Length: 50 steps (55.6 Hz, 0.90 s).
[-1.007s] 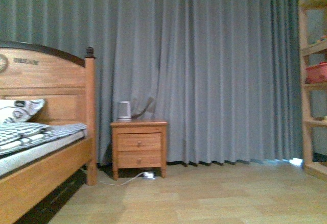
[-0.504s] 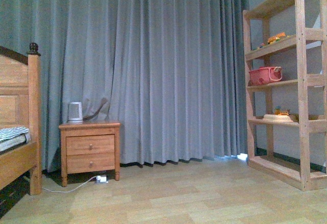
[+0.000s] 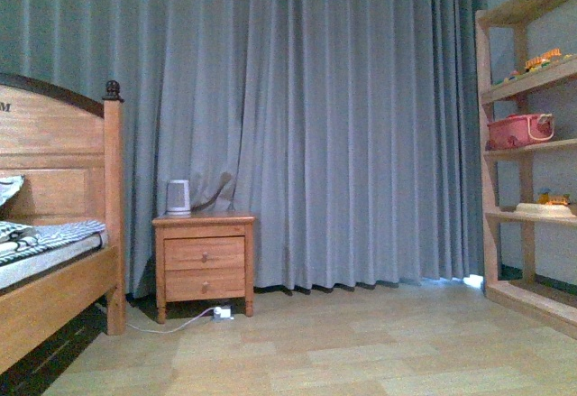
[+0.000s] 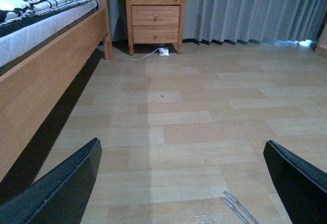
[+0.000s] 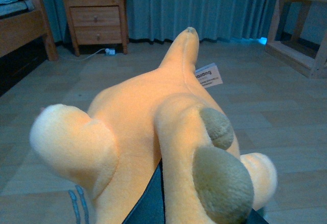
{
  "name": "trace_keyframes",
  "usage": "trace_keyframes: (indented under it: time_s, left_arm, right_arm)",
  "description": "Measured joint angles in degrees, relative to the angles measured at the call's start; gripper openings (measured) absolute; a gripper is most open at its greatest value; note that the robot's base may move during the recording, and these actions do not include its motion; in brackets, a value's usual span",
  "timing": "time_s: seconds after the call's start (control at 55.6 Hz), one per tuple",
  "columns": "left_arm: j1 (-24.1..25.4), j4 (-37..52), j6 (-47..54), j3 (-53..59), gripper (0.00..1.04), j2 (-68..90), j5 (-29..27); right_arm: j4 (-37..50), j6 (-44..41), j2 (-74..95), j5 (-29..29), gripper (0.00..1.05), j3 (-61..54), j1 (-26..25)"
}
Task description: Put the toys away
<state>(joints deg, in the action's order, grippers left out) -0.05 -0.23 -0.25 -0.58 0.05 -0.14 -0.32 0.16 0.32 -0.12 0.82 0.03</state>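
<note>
Shelf unit point(image 3: 527, 143) and nightstand point(image 3: 204, 256) have slid rightward in the front view, so the robot seems to be turning away from likely storage. The right gripper point(image 5: 152, 199) grasps the orange plush toy point(image 5: 148, 112); the left gripper point(image 4: 181, 150) gapes empty.

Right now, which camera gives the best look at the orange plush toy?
The right wrist view: the plush toy fills most of it, close up, with its tag showing. The front view and the left wrist view show none of it.

Left gripper point(image 4: 181, 145) hangs low, fingers point(image 4: 66, 183) spread wide apart. Right gripper point(image 5: 153, 203) is clamped around the plush toy point(image 5: 153, 112)
</note>
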Motion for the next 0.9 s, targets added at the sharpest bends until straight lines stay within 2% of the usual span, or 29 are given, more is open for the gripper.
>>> trace_keyframes:
  time_s: [0.899]
  left_arm:
    - [0.0,0.0,0.0,0.0,0.98,0.0,0.11]
  right_arm:
    - [0.0,0.0,0.0,0.11,0.07,0.0,-0.02]
